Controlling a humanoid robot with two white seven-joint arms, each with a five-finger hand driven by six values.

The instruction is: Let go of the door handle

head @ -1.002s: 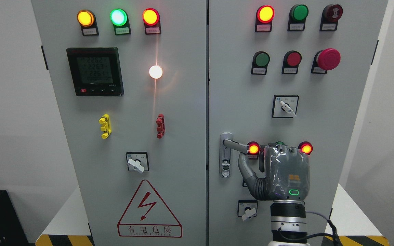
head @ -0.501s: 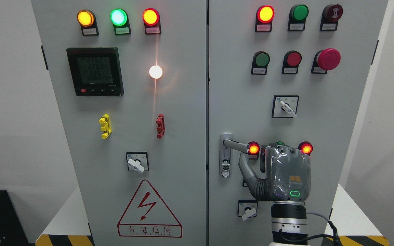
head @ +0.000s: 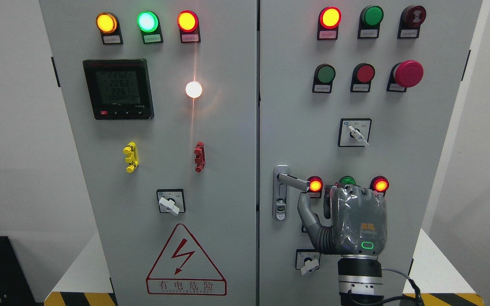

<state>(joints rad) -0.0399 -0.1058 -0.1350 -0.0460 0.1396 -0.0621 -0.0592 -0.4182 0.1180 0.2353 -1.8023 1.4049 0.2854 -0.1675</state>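
Grey metal fills the view: a two-door electrical cabinet [head: 211, 140] with the door handle [head: 292, 181] mounted at the left edge of the right-hand door, its lever pointing right and slightly down from a tall backplate with a keyhole. The right hand [head: 347, 219] sits just right of and below the lever's tip, back of the hand toward the camera. Its thumb [head: 306, 210] reaches up toward the underside of the lever end, close beneath it; whether it touches cannot be told. The other fingers curl forward over the knuckles toward the door and hide behind the palm, so their state cannot be told either — nothing shows them wrapped round the lever, which lies clear along its length. The left arm is not in view.

The release looks nearly complete. To finish it well, the thumb should drop away from the lever first, then the whole hand should draw straight back from the door rather than sliding sideways — the lit red indicator [head: 315, 185] at the lever's tip, the green button [head: 347, 180] above the knuckles and the second red indicator [head: 380, 185] all sit very near, and a lateral sweep could press one
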